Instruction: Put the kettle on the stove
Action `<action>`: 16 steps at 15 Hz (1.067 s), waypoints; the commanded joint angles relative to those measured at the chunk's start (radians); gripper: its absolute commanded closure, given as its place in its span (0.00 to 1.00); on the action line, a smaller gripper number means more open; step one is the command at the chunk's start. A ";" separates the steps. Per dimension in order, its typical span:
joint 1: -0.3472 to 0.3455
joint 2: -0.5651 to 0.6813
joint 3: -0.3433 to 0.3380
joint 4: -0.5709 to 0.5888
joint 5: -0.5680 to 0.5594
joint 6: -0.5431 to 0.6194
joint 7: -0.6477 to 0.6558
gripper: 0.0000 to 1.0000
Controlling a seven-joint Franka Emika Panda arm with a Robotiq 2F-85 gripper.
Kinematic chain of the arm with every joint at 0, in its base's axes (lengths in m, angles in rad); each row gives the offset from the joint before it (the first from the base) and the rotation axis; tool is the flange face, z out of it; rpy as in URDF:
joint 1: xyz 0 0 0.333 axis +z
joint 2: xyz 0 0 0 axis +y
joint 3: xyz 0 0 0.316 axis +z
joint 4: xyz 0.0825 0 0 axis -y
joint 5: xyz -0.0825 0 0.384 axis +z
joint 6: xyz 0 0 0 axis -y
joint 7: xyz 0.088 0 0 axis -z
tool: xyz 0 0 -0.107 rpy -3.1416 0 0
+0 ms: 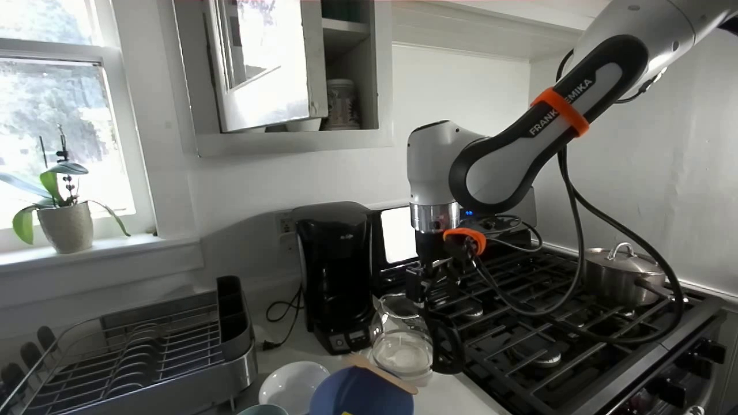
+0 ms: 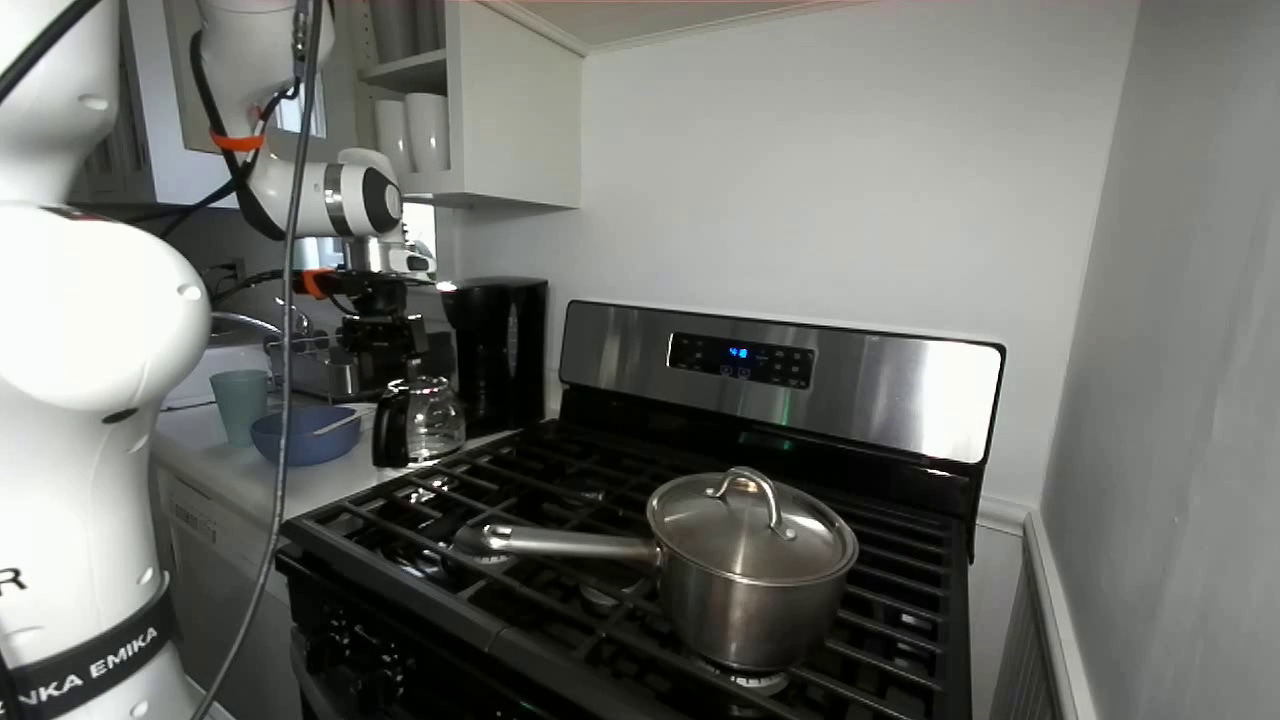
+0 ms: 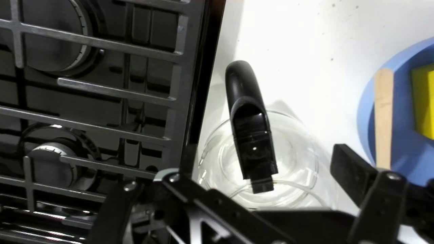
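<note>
The rounded clear-glass kettle (image 1: 402, 346) with black loop handle (image 3: 247, 91) stands on the white counter (image 3: 288, 67), the black gripper (image 3: 263, 161) over it, jaws parted. In the wrist view, a round blue bowl (image 3: 367, 105) holding a yellow block (image 3: 425, 101) sits at three o'clock, the black-grated gas stove (image 3: 101, 128) at nine.

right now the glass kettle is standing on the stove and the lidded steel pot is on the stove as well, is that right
Not quite: the glass kettle is standing on the white counter beside the stove, as the wrist view shows. The lidded steel pot is on the stove, as you say.
</note>
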 commanded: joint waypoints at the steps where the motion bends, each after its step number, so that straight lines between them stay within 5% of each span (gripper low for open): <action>1: 0.041 0.001 -0.041 0.000 0.021 0.001 -0.024 0.00; 6: 0.043 0.003 -0.044 0.001 0.029 0.002 -0.039 0.00; 16: 0.047 0.045 -0.078 -0.055 0.040 0.186 -0.136 0.00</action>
